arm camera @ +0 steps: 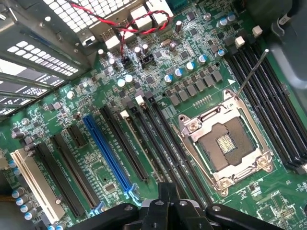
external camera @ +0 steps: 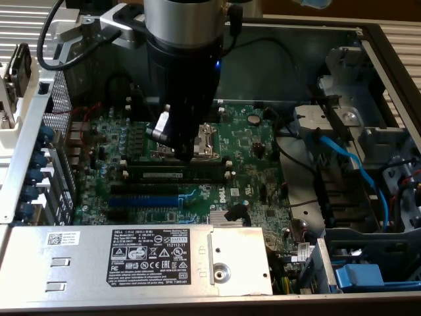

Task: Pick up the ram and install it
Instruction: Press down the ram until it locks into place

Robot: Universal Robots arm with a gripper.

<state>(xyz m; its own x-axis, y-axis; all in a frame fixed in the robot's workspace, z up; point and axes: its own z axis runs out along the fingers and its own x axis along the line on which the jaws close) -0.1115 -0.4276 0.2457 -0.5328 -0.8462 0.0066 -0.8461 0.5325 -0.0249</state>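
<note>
The ram (external camera: 176,176) is a long dark strip with a pale label. It stands along a black memory slot in the middle of the green motherboard (external camera: 253,155). My gripper (external camera: 187,153) hangs from the big black wrist straight above the strip's middle, fingers shut with nothing held between them. Whether the tips touch the ram's top edge I cannot tell. In the wrist view the shut gripper (arm camera: 167,194) points down at a row of long black slots (arm camera: 158,143) beside the open CPU socket (arm camera: 225,143).
The CPU socket (external camera: 204,139) lies just behind the gripper. A blue slot (external camera: 141,201) runs in front of the ram. A silver power supply (external camera: 131,260) fills the near side, and a blue cable (external camera: 348,164) and drive cage stand at the exterior view's right. Red and black wires (arm camera: 120,24) cross the board's edge.
</note>
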